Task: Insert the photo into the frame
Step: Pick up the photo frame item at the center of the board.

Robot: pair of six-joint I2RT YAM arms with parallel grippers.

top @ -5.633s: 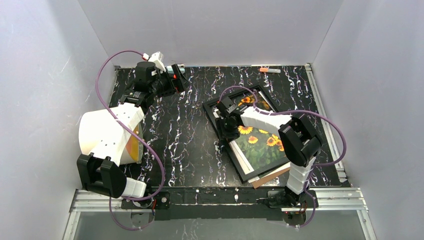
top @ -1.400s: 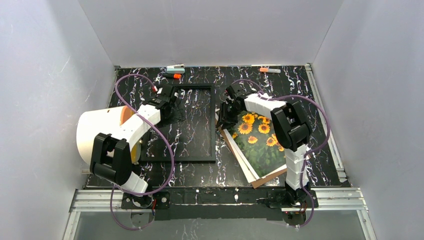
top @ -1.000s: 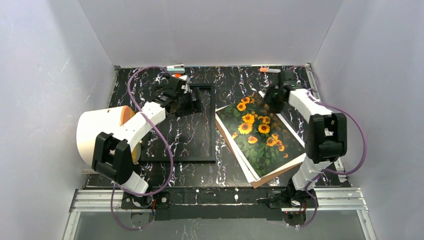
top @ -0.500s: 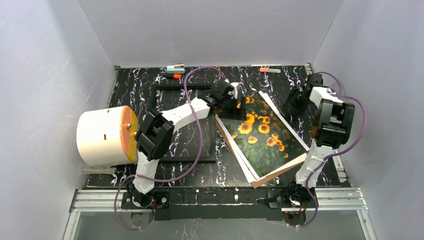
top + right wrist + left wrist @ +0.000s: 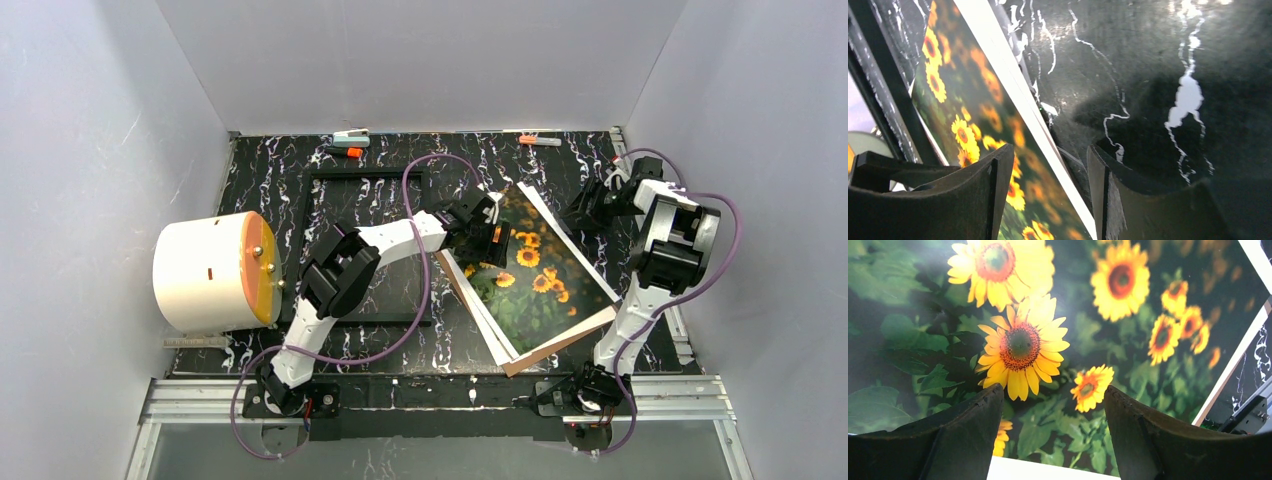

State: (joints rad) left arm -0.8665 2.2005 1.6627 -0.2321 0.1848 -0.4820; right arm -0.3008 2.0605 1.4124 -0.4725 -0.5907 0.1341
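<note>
The left gripper [image 5: 1053,400] hovered, jaws spread, over the far-left part of the glossy, white-bordered sunflower photo [image 5: 540,290], which lay flat just right of the thin black frame [image 5: 360,173]; the right gripper [image 5: 1050,160], jaws spread and empty, hung beside the photo's far-right edge over the marbled table [image 5: 460,345]

The left arm [image 5: 400,232] is spanning the frame [image 5: 365,173], blocking the way over its right half, and a white drum [image 5: 205,272] is standing just beside its left side. The left gripper [image 5: 1053,399] is hanging spread over the photo [image 5: 540,290] with nothing between the jaws, while the right gripper [image 5: 588,207] is hovering over bare table [image 5: 580,160] beside the photo's right edge (the wall [image 5: 760,200] is closing that side in).
</note>
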